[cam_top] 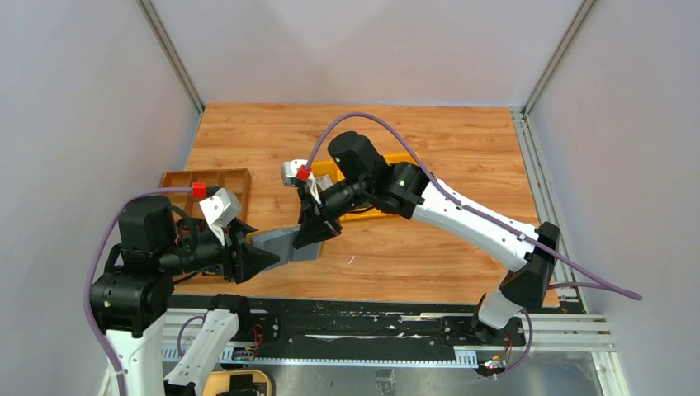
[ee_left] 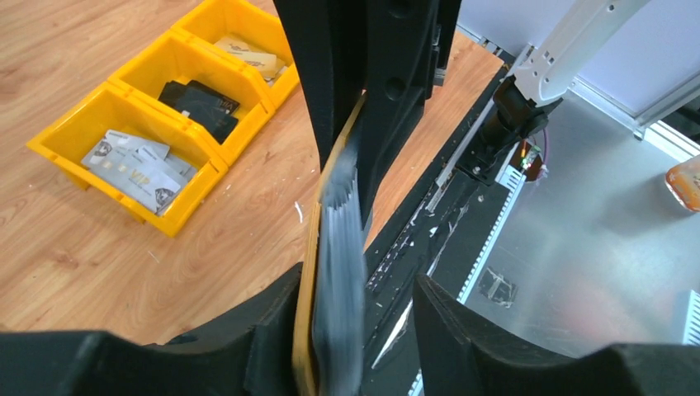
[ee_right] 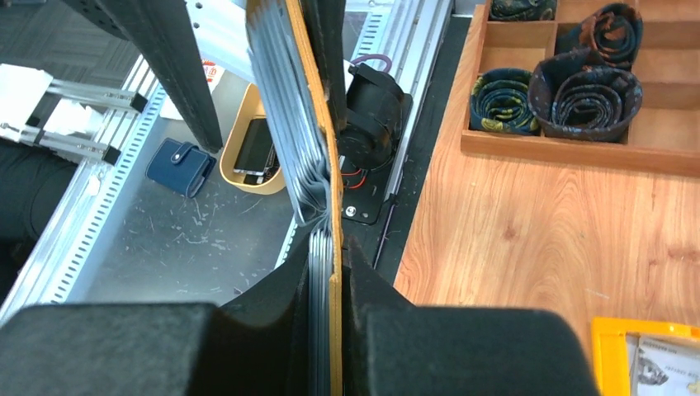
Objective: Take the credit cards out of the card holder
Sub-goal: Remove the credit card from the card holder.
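The card holder [cam_top: 285, 245] hangs above the table's near edge between both grippers, edge-on in both wrist views. It has a mustard outer face and fanned grey pockets [ee_right: 293, 124]. My right gripper [ee_right: 333, 247] is shut on one end of it, both fingers pressed flat against its sides. My left gripper [ee_left: 355, 280] is open around the other end [ee_left: 338, 264]. Its left finger rests against the mustard side, while a clear gap separates the right finger from the grey pockets. Credit cards [ee_left: 136, 161] lie in the yellow bins [ee_left: 177, 219]. I cannot tell whether any cards sit in the pockets.
The row of yellow bins [cam_top: 327, 172] sits mid-table behind the right arm. A brown compartment tray [cam_top: 206, 180] with rolled ties [ee_right: 578, 82] stands at the left. Beyond the table edge lie the black rail, a blue wallet [ee_right: 180, 165] and a tan dish [ee_right: 252, 148].
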Available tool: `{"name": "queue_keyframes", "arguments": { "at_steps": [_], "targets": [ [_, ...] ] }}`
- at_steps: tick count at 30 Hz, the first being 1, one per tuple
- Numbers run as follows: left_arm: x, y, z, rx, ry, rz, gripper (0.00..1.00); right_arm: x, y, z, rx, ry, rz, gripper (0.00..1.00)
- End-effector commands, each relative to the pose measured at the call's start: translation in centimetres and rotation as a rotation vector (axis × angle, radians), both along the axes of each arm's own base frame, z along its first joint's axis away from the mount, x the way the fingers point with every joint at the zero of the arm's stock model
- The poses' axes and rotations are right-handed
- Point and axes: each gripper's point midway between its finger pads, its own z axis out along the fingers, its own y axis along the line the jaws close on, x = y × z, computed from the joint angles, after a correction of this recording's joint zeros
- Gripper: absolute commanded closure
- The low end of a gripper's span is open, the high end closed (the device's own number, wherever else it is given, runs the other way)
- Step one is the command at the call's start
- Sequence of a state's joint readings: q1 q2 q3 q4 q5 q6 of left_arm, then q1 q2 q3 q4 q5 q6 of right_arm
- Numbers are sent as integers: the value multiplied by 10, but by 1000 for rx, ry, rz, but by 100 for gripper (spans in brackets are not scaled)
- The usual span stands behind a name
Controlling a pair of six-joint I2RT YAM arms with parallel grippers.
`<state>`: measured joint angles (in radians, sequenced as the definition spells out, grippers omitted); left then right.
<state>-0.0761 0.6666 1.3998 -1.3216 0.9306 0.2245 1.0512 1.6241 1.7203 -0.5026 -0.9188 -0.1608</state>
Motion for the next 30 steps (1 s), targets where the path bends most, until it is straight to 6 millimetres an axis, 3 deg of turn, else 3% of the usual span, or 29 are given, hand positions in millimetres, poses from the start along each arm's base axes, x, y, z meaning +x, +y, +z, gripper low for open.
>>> {"name": "queue_keyframes", "arguments": {
  "at_steps": [1, 12, 17, 22, 30],
  "targets": [
    [-18, -3, -3, 27, -99, -106, 45, -1, -4, 28, 84, 4, -66, 100],
    [-25, -4, -2, 20, -124, -124, 56, -11, -16, 34, 99, 22, -56, 100],
    [-32, -7, 3, 2, -141, -150, 57, -9, -20, 32, 85, 13, -67, 100],
    [-40, -12, 6, -32, -137, -212, 64, -6, -22, 30, 75, 0, -71, 100],
    [-34, -8, 6, 1, -165, -183, 59, -7, -21, 32, 73, 6, -63, 100]
  ]
}}
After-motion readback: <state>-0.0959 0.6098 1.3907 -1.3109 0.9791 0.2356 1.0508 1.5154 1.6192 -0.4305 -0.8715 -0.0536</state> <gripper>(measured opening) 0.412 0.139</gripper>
